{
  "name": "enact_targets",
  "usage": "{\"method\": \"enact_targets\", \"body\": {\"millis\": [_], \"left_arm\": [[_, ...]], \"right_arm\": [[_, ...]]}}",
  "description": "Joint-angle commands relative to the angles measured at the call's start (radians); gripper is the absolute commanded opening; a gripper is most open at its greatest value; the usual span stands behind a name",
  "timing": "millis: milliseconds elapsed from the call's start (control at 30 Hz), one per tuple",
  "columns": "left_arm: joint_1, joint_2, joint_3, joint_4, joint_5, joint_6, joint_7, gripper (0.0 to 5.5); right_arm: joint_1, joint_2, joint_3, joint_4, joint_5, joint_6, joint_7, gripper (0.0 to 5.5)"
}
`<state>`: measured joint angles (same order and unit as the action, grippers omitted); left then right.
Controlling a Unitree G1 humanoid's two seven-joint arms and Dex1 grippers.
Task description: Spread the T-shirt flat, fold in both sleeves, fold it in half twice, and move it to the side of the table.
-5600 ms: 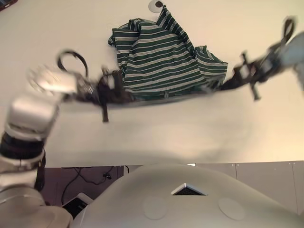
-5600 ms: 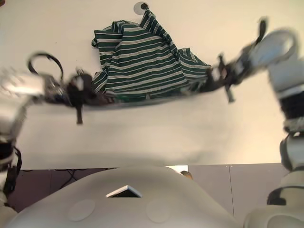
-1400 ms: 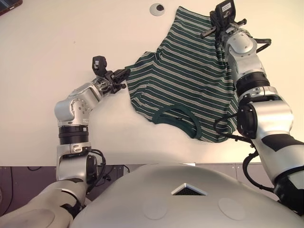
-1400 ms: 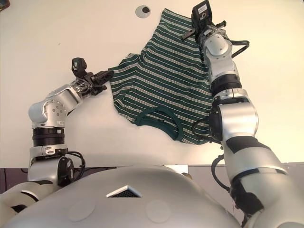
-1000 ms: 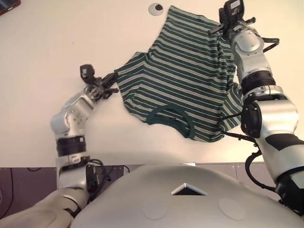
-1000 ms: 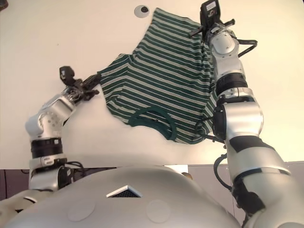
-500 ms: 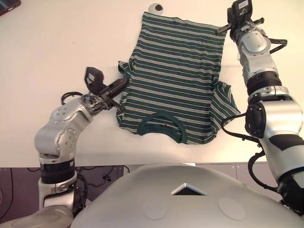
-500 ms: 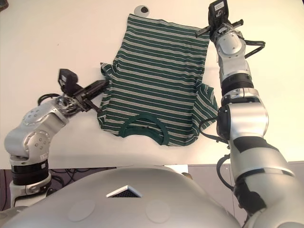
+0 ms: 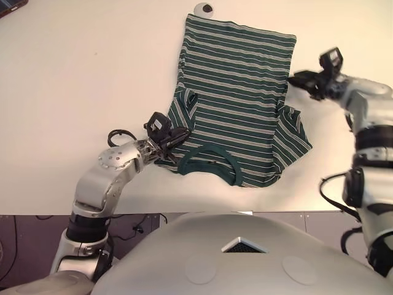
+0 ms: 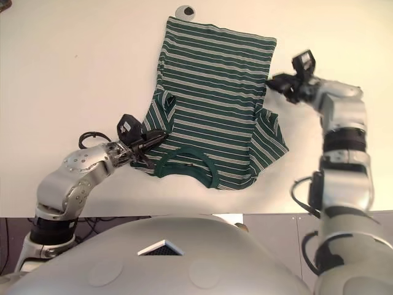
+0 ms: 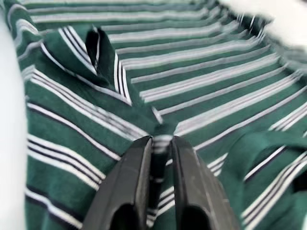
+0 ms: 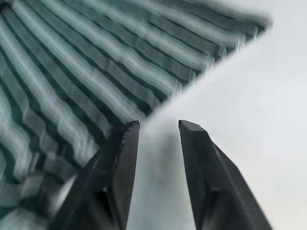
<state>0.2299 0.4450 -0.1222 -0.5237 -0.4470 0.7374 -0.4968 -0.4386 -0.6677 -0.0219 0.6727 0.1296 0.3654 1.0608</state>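
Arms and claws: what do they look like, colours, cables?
The left arm and right arm are silver-grey rounded shells with black joint bands and looped black cables. The left claw and right claw each have two slim black fingers.

Count: 1 T-shirt, green striped. 1 counter. 1 round cable port at the counter's far edge. 1 dark object at the far-left corner, cropped, can't ID.

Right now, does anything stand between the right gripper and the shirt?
Nothing visible does. The right gripper is open just off the shirt, at its right edge, with only bare table between them.
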Motion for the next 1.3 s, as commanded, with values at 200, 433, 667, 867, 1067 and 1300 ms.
{"method": "enact_targets", "body": {"millis": [200, 433, 667, 867, 1067, 1300], "left_arm": [[0.074, -0.074, 0.204, -0.163, -0.15, 0.021, 0.113, 0.67], [0.064, -0.062, 0.209, -0.151, -0.155, 0.018, 0.123, 0.67], [0.04, -0.051, 0.194, -0.118, -0.146, 0.011, 0.112, 0.67], [0.034, -0.043, 0.181, -0.092, -0.138, 0.005, 0.102, 0.67], [0.023, -0.051, 0.186, -0.055, -0.136, -0.009, 0.1, 0.67], [0.028, -0.071, 0.196, -0.03, -0.133, -0.029, 0.117, 0.67]], "right_arm": [[0.271, -0.425, 0.129, -0.266, 0.199, 0.11, 0.553, 2.06], [0.388, -0.332, 0.166, -0.263, 0.127, 0.097, 0.42, 2.06], [0.372, -0.252, 0.204, -0.153, 0.089, 0.034, 0.385, 2.06], [0.38, -0.172, 0.233, -0.112, 0.077, 0.03, 0.355, 1.25], [0.42, -0.178, 0.227, -0.155, 0.115, 0.041, 0.38, 0.02], [0.199, -0.138, 0.107, -0.06, 0.238, 0.235, 0.363, 0.02]]}}
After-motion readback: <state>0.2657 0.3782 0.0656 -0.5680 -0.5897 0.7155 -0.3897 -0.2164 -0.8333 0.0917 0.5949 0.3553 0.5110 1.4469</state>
